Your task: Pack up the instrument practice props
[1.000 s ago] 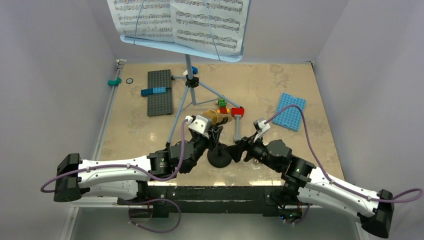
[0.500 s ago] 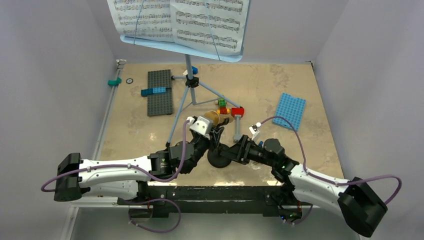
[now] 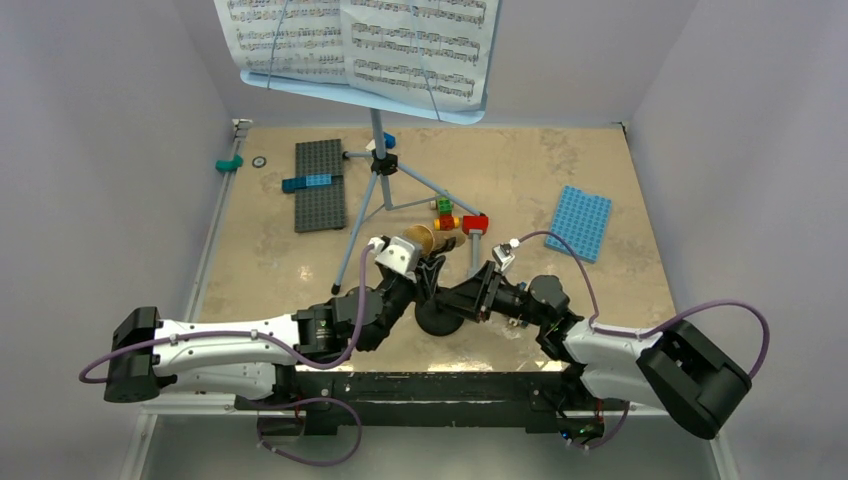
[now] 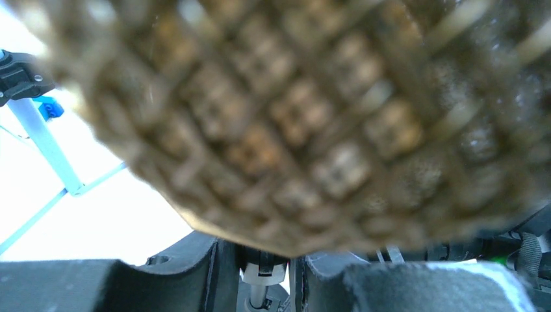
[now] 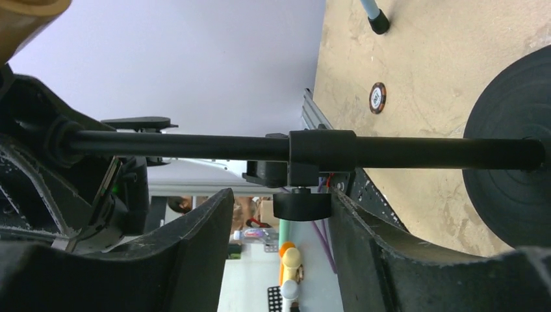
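We call it: nothing packed yet. We see music stand (image 3: pixel 378 150) upright toward far edge of worktop (image 3: pixel 540 180), 2 sheet-music pages (image 3: pixel 360 40) on its desk. At middle of near edge, mic stand (image 3: pixel 438 318), microphone (image 3: pixel 432 238) at its top end. Fingers of right gripper (image 5: pixel 281 198) spread, straddling knob on pole's clamp, no squeeze. Fingers of left gripper (image 4: pixel 260 266) under mic head; pinching or not, we cannot tell. All 4 props left.

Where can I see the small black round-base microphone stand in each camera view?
Top external: small black round-base microphone stand, lower centre.
Left wrist: not identifiable; the gold-brown mesh microphone fills the picture.
Right wrist: its pole crosses the middle, base at right.
Shared landmark: light-blue tripod music stand.
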Motion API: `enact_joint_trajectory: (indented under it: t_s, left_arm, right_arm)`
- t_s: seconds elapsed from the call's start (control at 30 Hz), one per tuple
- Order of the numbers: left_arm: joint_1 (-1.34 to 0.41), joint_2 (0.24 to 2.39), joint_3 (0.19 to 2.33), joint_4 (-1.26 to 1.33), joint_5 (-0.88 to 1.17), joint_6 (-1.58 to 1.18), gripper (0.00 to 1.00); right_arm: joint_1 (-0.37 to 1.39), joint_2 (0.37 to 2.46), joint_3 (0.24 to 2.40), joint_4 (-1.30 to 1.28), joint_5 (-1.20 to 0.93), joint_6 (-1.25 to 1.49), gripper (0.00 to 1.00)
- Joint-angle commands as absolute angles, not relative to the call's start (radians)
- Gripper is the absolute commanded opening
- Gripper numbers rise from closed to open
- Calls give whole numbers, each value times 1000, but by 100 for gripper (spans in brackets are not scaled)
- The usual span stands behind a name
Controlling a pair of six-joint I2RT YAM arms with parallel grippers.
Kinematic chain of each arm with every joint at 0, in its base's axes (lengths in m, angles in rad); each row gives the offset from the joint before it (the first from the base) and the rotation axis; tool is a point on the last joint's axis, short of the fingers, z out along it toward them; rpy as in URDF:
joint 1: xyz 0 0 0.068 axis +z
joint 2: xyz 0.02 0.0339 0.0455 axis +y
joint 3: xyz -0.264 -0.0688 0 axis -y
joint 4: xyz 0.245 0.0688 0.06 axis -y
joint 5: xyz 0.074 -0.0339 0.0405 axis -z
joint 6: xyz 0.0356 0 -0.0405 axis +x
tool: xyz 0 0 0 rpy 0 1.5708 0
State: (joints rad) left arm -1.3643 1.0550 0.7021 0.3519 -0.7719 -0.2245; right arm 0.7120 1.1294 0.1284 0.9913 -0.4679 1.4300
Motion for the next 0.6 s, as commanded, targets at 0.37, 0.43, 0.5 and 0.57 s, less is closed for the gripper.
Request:
enact_joint_trajectory:
  t_s: [0.37,0.43,0.5,0.57]
  left_arm:
    - [-1390,1082,618,184,-760,-267,0]
    - [-1390,1084,614,184,-753,-270,0]
    - [-1390,1091,613,185,-749,-271,0]
    - [-1390,1101,614,184,-744,-272,0]
  right_arm:
    - [703,1111,222,1000,-539,1369,12]
    - [703,1074,268,874,-551,1274,2]
    - [704,1026,343,650,-544,1126,0]
    - [712,980,422,388,-496,918,0]
